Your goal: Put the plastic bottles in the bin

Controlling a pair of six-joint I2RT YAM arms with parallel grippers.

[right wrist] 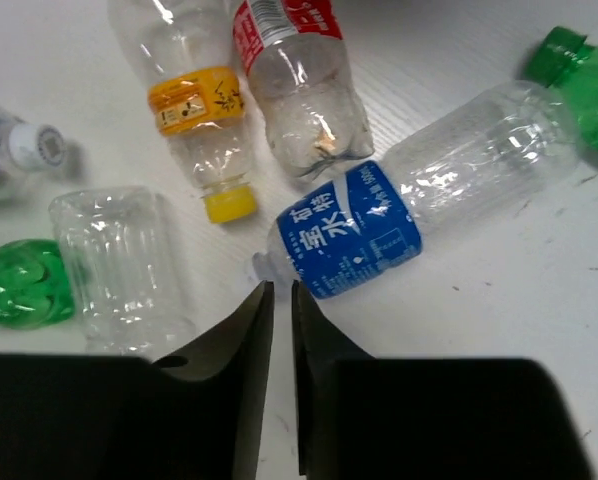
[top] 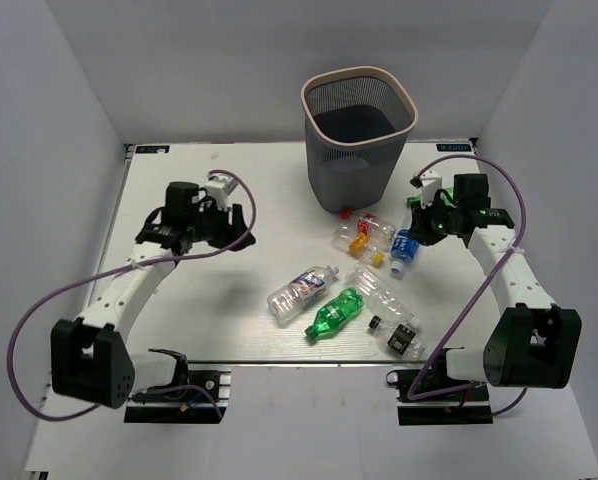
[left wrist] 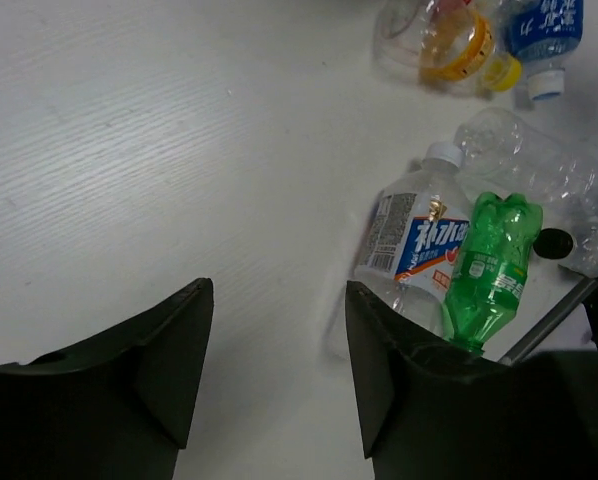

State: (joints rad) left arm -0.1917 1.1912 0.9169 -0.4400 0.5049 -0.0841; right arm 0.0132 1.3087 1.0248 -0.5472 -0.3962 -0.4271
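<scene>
Right tool (right wrist: 281, 295) nearer to pile. Blue-label bottle (right wrist: 351, 232) just beyond its fingertips, neck toward tool, long axis running diagonally away up-right in wrist view. Jaws closed, nothing between them; likely must open before grasp. Left tool (left wrist: 277, 300) partly open, empty, over bare table (left wrist: 129, 120). Other bottles (top: 337, 313) on table, near side of bin (top: 354, 175).

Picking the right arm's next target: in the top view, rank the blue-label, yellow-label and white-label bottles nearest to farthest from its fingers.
1. blue-label bottle, right beside the right gripper.
2. yellow-label bottle, further left, near the bin.
3. white-label bottle, farthest left, beside the green bottle.
</scene>
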